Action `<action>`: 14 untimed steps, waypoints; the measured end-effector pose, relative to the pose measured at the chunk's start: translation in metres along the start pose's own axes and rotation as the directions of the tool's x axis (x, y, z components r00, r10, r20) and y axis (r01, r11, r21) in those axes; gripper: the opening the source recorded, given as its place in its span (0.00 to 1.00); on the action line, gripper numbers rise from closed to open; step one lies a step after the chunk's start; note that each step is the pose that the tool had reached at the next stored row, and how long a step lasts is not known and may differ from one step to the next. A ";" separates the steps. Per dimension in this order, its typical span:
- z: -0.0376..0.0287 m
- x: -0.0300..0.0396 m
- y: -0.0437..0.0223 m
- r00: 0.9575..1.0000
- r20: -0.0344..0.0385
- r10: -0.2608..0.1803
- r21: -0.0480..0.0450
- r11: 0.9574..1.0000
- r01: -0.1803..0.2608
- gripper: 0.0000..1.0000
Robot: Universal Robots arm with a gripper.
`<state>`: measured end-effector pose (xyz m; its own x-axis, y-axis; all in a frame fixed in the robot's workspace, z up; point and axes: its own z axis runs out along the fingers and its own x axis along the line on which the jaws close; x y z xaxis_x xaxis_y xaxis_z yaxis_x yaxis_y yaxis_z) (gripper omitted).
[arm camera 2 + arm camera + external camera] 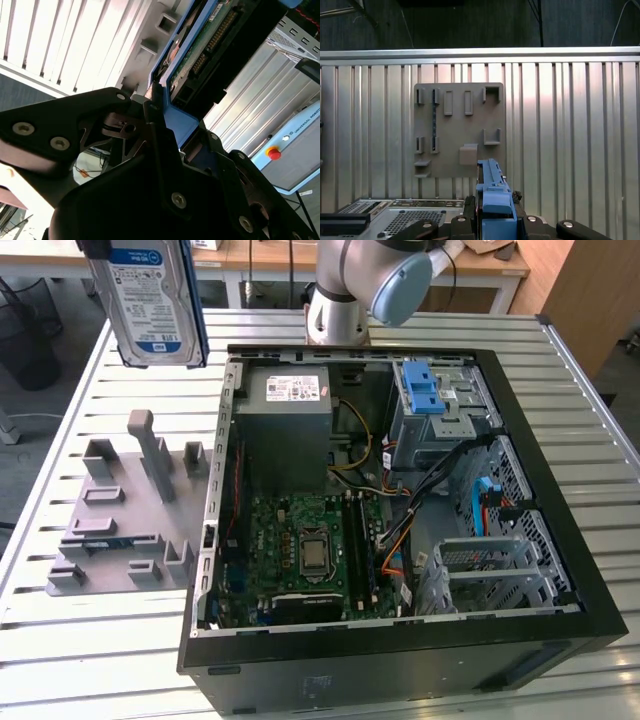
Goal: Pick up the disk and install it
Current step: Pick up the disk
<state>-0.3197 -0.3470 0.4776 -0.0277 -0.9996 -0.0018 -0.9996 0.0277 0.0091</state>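
Observation:
The disk (155,300) hangs upright in the air above the table's far corner, at the exterior view's left, showing its blue-and-white label and blue carrier frame. In both wrist views my gripper (493,220) is shut on it. The first wrist view shows the blue carrier edge (492,192) sticking out between the black gripper body parts. In the second wrist view the disk's green circuit-board side (200,50) and blue frame extend beyond a dark finger (152,117).
An open computer case (400,665) lies on the slatted metal table (80,640), with a power supply (285,430), a motherboard (300,550) and a drive cage with a light-blue latch (425,390). A grey fixture plate (120,520) sits beside the case, below the disk.

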 end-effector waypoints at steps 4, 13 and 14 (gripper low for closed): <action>0.0000 0.0003 -0.0038 1.000 -0.001 0.000 0.000 1.000 0.000 0.36; -0.0002 0.0033 -0.0110 1.000 -0.002 0.003 0.000 1.000 -0.003 0.36; -0.0002 0.0037 -0.0115 1.000 -0.002 0.004 0.000 1.000 -0.004 0.36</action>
<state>-0.3084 -0.3510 0.4777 -0.0317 -0.9995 0.0000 -0.9995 0.0317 0.0093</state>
